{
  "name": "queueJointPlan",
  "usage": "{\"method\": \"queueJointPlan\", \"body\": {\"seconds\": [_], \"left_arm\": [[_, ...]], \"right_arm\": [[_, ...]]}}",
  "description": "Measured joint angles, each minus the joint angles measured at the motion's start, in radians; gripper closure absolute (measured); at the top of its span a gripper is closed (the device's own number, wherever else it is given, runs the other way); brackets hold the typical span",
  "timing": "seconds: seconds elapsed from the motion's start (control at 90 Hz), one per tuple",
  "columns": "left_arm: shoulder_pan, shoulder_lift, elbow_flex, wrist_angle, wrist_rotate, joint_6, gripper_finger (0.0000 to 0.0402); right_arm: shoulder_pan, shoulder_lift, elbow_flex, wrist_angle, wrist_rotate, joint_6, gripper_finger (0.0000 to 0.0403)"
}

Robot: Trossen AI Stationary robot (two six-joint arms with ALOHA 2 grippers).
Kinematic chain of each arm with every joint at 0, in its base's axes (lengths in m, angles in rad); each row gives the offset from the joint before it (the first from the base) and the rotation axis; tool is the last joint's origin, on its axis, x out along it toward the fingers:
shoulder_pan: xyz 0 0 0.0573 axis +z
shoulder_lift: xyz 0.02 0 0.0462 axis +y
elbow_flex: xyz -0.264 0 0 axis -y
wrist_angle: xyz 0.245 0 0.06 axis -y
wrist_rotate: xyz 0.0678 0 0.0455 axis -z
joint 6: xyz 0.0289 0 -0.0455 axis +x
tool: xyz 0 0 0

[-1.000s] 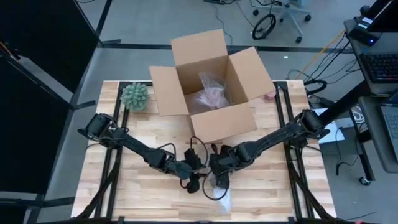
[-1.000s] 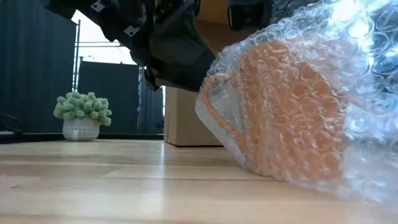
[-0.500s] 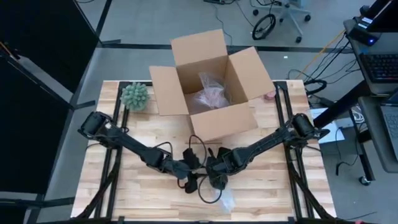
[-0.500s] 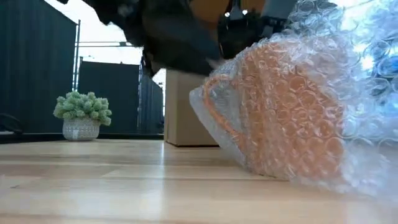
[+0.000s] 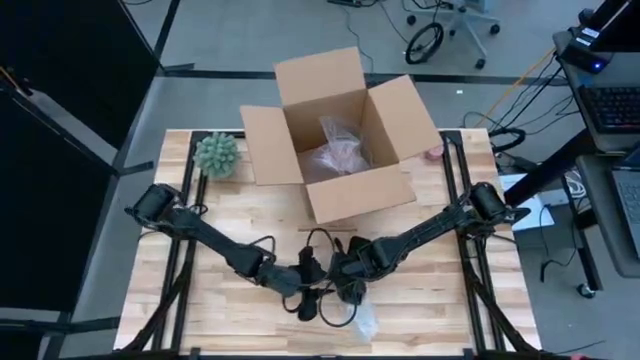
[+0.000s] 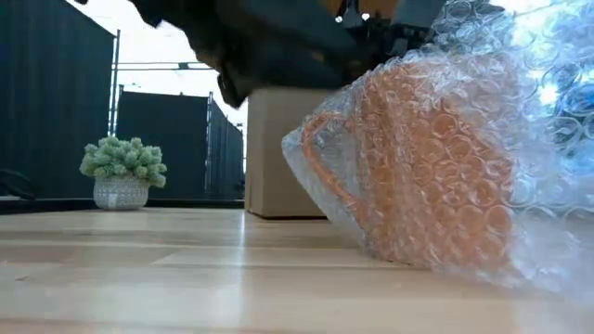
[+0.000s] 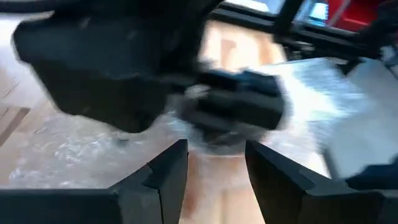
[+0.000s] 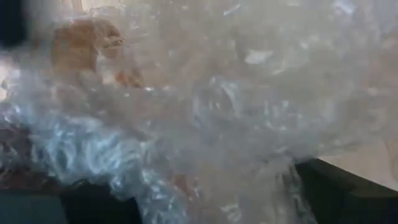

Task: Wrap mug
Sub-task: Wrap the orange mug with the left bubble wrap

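We are seeing the left gripper [image 5: 312,300] sliding lower along the bubble wrap [image 6: 436,148] than 1 second ago, fingers spread. The right gripper [image 5: 350,290] is unreadable. The orange mug [image 6: 422,167] is lying swaddled near the table [image 5: 200,330] front, nearly wrapped.

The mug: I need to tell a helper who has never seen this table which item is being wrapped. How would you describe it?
On the light wooden table, look at the near edge, in front of the open cardboard box, where both dark arms meet. There lies the orange ceramic mug, tilted on its side inside clear bubble wrap. Only it is orange with a loop handle; the green potted plant stands far off by the box.
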State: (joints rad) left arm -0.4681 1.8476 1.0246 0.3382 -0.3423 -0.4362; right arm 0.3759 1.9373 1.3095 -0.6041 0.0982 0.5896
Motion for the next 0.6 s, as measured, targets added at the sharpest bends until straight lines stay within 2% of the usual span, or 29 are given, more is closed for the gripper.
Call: {"method": "queueJointPlan", "body": {"seconds": [0.378,0.6], "left_arm": [[0.031,0.085,0.023,0.043,0.024,-0.003,0.0252],[0.032,0.089,0.025,0.045,0.027,0.000,0.0252]], "right_arm": [[0.000,0.000,0.000,-0.014,-0.016,-0.008,0.0145],[-0.002,-0.027,0.094,-0.188,-0.036,-0.008,0.0145]]}}
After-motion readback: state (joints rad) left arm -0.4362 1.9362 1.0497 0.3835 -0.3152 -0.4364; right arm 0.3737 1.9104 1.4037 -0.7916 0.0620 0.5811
